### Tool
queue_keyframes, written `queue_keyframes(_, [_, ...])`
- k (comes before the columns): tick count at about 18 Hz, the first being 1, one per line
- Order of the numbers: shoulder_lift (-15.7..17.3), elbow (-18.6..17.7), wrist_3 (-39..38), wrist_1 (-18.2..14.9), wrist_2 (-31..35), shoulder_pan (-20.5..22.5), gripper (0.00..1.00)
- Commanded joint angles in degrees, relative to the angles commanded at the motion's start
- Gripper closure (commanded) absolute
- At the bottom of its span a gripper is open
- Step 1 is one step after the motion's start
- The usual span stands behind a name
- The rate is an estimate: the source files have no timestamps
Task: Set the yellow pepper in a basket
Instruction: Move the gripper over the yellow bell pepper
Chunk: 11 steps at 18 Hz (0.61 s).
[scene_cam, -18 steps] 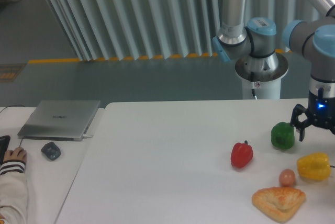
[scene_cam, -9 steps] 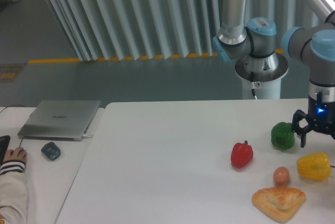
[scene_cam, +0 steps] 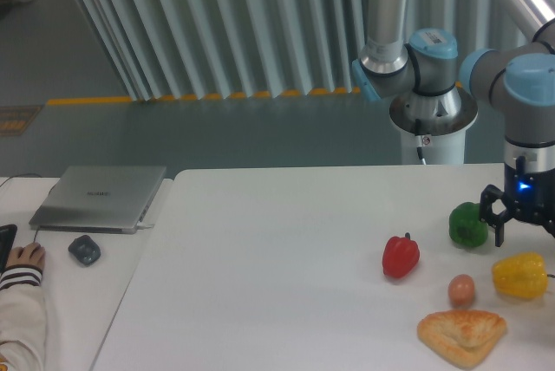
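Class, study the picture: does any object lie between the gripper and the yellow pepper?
Nothing visible does. The gripper hangs high above the yellow pepper, with the green pepper off to one side.

The table (scene_cam: 286,241) carries a cluster of food at its right end. The red pepper (scene_cam: 401,255) sits leftmost of the cluster. The green pepper (scene_cam: 467,224) lies at its 2 o'clock, farther back. The yellow pepper (scene_cam: 520,275) lies at 4 o'clock from the green pepper, near the right edge of the view. The egg (scene_cam: 461,289) rests between the red pepper and the yellow pepper, slightly nearer the front. The pastry (scene_cam: 461,336) lies at 6 o'clock from the egg, just beside it. The gripper (scene_cam: 519,231) hangs at 12 o'clock above the yellow pepper, just right of the green pepper. On a separate desk to the left, a laptop (scene_cam: 100,198) lies behind a mouse (scene_cam: 84,250), and a hand (scene_cam: 24,257) rests at 9 o'clock from the mouse.
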Motion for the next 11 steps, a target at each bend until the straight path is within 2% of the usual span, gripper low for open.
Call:
queue_keyframes(1, [-0.09, -0.61, 0.26, -0.17, 6.32, -1.32, 0.00])
queue_keyframes(2, [0.08, -1.49, 0.18, -0.35, 8.73, -2.12, 0.00])
queue_keyframes(5, [-0.62, -2.73, -0.26, -0.26, 7.18, -2.74, 0.00])
queue_keyframes(7, [-1.23, -1.68, 1.31, -0.53, 6.56, -3.18, 0.00])
queue_keyframes(9, [-1.59, -1.41, 10.24, -1.23, 6.30, -3.79, 0.00])
queue_keyframes(11, [-1.94, -0.79, 15.45, -1.84, 3.16, -3.71, 0.00])
